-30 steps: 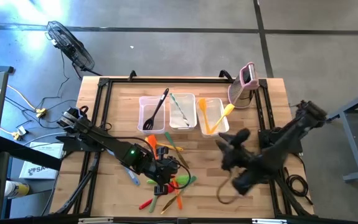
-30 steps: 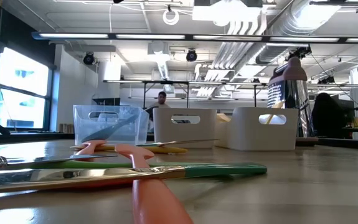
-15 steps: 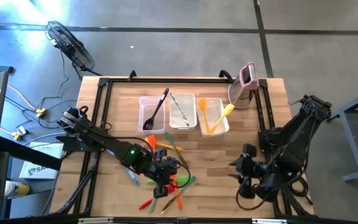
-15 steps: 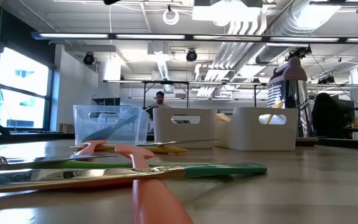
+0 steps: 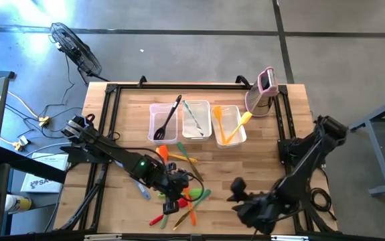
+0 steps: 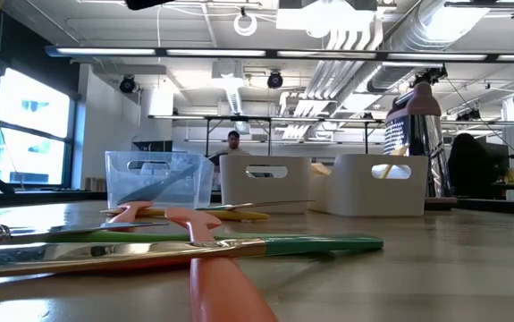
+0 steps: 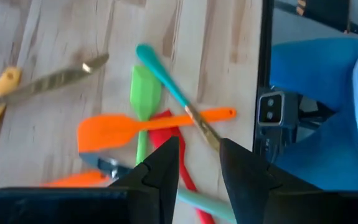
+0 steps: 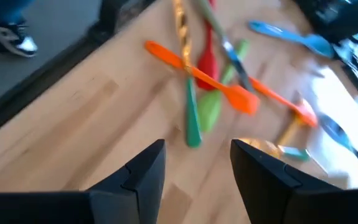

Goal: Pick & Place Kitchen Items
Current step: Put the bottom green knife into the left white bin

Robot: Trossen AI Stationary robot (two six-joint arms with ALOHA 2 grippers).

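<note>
Lying in a loose heap of coloured slim-handled utensils on the pale wooden slatted tabletop, near its front edge; left gripper above, fingers slightly apart, empty; right gripper parted nearby; grey concrete floor around.

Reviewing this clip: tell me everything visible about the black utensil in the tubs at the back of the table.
The black utensil is a slim-handled slotted turner, matte dark like plastic. It leans tilted in the leftmost clear tub of the three: its head sits inside near the tub's front, and its handle slants up over the far right rim, the tip poking out toward the middle tub. Nothing else shows in that tub, and neither gripper is near it.
</note>
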